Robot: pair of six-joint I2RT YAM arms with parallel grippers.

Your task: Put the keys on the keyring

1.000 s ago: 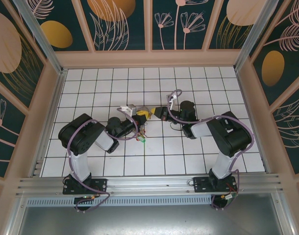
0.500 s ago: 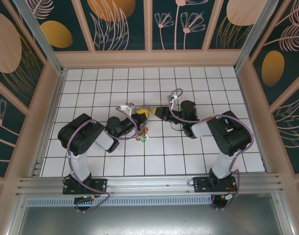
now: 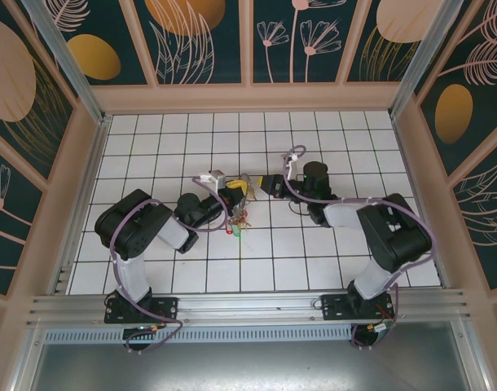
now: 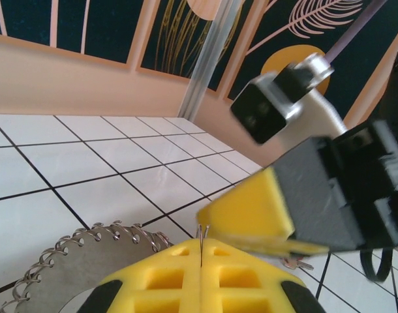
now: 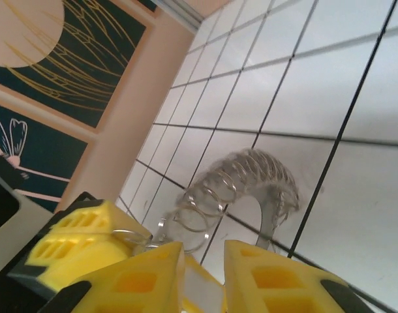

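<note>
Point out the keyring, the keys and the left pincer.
keyring [image 4: 104, 229], left wrist view, beaded rim.
keys [image 3: 236, 226], top view, coloured heads.
left pincer [image 4: 201, 253], left wrist view, seam between closed yellow fingertips.

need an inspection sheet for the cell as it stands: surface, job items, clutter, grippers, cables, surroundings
Surface: white tiled floor, black grid lines, looks clean.
Job's things: keys, red and green heads, bunched beside the left gripper; keyring, beaded rim, right at that gripper's fingers.
Clutter: nothing seen.
Grippers: left gripper shut, a thin wire pinched between its fingers; right gripper jaws parted, close to the left one.
Cables: purple cables looped along both arms, one loop near the keys.
Surroundings: floral wall panels; aluminium rail at near edge.
</note>
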